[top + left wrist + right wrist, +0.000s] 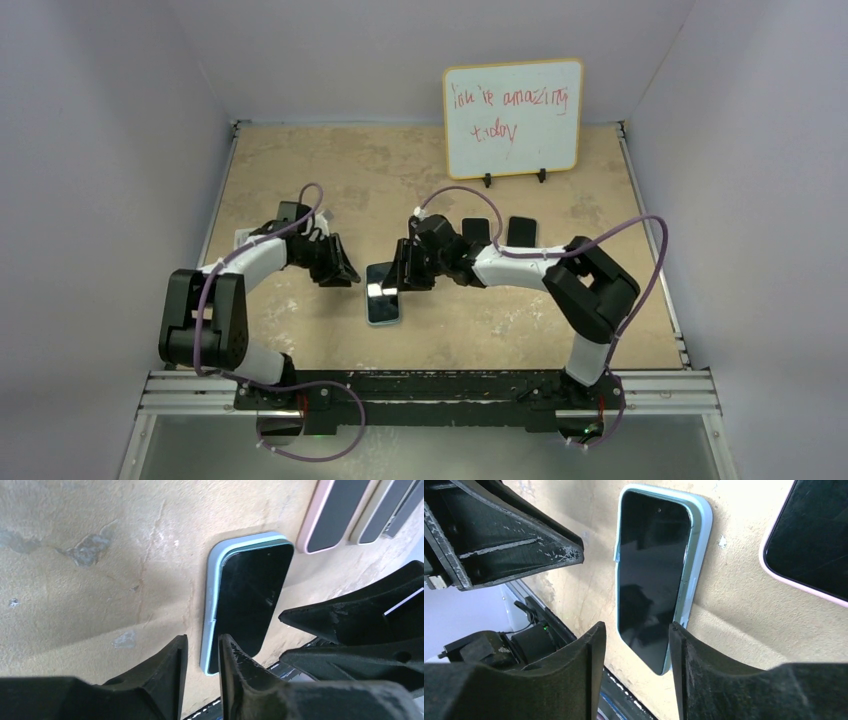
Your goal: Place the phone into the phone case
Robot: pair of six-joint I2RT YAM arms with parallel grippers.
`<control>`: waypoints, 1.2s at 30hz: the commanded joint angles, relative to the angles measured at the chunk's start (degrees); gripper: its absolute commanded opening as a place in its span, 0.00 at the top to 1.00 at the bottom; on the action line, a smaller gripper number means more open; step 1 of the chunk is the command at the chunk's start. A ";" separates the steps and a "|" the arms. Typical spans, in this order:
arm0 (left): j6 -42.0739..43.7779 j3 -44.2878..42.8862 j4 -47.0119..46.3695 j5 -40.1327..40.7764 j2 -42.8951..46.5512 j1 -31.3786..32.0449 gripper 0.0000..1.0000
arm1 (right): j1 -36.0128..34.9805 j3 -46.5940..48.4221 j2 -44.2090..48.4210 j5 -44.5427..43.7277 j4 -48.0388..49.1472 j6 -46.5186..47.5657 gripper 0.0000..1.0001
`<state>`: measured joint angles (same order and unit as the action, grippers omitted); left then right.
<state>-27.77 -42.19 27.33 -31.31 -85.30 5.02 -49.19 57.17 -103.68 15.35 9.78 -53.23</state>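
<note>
A black-screened phone (382, 300) lies face up on the table between the two arms, resting in a light blue phone case (212, 595). It sits slightly askew, with the case's rim (699, 545) showing along one long side and one end. My left gripper (202, 637) hovers just left of the phone, open by a narrow gap with nothing between its fingers. Just right of the phone's far end, my right gripper (638, 626) stands open wider, touching nothing that I can see.
A pink-cased phone (809, 535) lies close beside the blue case, and two dark phones (475, 232) (521, 231) rest behind the right arm. A whiteboard (513, 118) stands at the back. The two grippers' fingers are close together near the phone.
</note>
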 commanded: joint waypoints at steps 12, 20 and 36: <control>0.08 0.45 -8.14 -11.23 -4.44 0.17 0.64 | -0.20 -3.35 4.51 -5.96 1.80 -0.73 0.20; 0.65 1.71 -8.96 -10.64 -6.64 0.17 0.65 | -1.18 -4.34 0.31 -5.22 7.88 -4.38 0.17; -2.14 4.53 -12.32 -13.56 -7.40 1.49 0.84 | -0.97 -3.25 -4.05 2.10 23.17 -14.40 0.17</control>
<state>-28.53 -38.65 18.09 -41.50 -93.10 5.28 -50.46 54.54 -106.89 13.17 21.37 -62.63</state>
